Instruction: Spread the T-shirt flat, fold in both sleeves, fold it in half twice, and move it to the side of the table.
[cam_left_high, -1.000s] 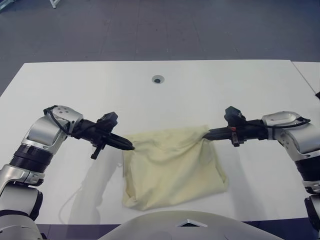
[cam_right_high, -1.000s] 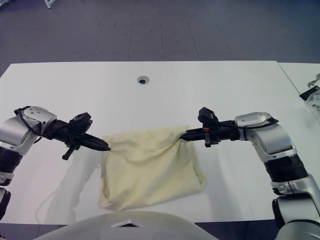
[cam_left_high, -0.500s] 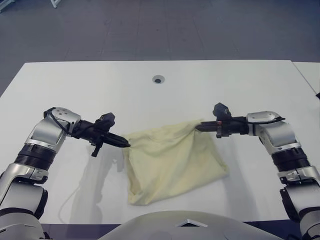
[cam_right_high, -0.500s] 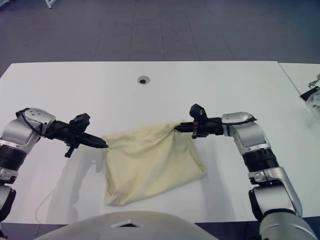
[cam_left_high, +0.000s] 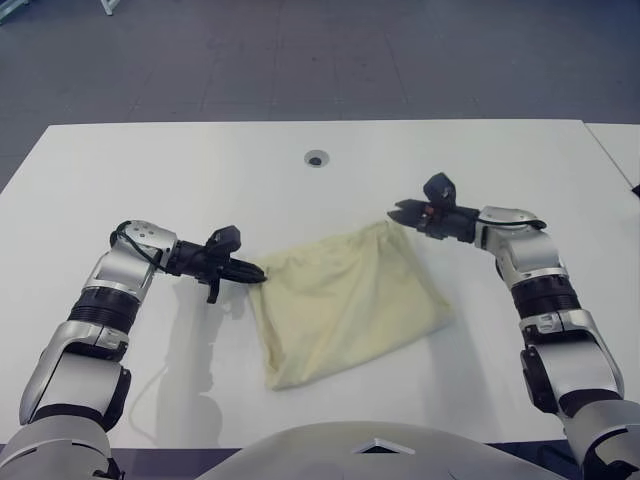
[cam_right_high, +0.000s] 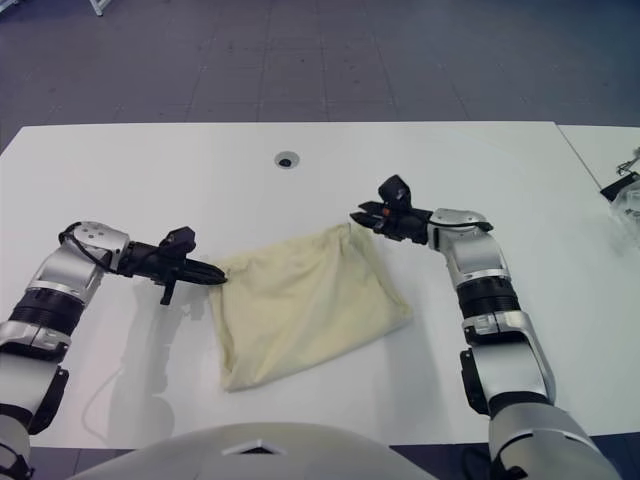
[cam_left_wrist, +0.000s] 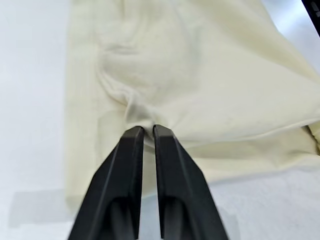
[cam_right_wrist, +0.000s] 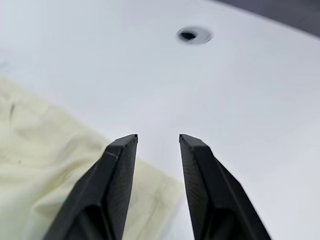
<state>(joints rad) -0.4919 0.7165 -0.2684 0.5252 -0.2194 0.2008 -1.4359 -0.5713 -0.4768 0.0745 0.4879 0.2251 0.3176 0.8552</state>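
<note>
Where a second ago the right gripper held one corner of the T-shirt and the cloth hung stretched between both arms, its fingers are now parted and grip nothing. They hover just off the shirt's corner nearest the round hole in the surface. Both arms have carried the shirt closer to that hole since then, and the released side has dropped onto the surface. The left gripper stays clamped: its fingers stand almost together with a bunched pinch of the cloth's edge between their tips, on the corner farther from the hole and to its left.

The pale yellow T-shirt lies folded in a rough, skewed rectangle on the robot's side of the hole, mostly flat with a few soft wrinkles. A second white table stands well to the right of the hole, with a small cluttered item on it that I cannot identify, well apart from the shirt.
</note>
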